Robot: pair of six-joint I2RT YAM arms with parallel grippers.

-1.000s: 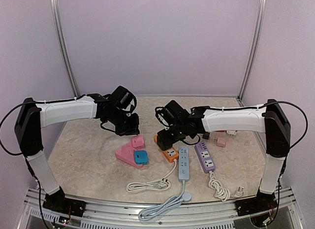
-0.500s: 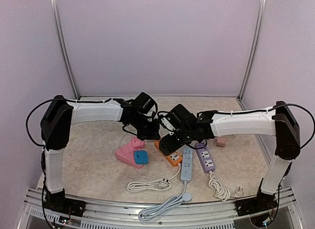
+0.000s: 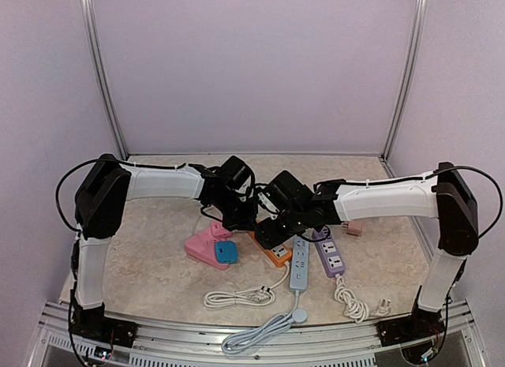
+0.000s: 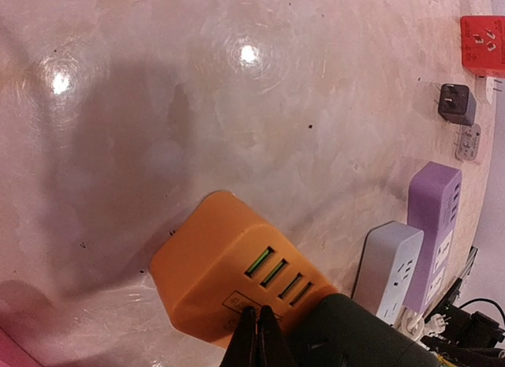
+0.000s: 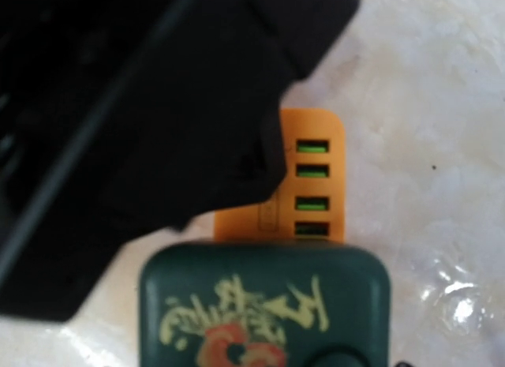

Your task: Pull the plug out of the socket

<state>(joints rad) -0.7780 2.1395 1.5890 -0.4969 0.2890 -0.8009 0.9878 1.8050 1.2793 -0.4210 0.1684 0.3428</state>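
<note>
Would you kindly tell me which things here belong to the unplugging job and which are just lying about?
In the job: orange socket strip, dark green plug, left gripper, right gripper.
Lying about: pink strip, grey strip, purple strip, red adapter.

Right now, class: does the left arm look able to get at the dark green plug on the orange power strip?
Probably yes: the left gripper, shut, sits at the orange power strip beside the dark green plug, nothing between. To grasp it must open, and the right arm crowds close.

Left arm (image 3: 158, 181) reaching inward, left hand (image 4: 258, 323) pinched closed, angled down; right arm (image 3: 387, 195) reaching inward, right hand (image 3: 272, 225) just beside
</note>
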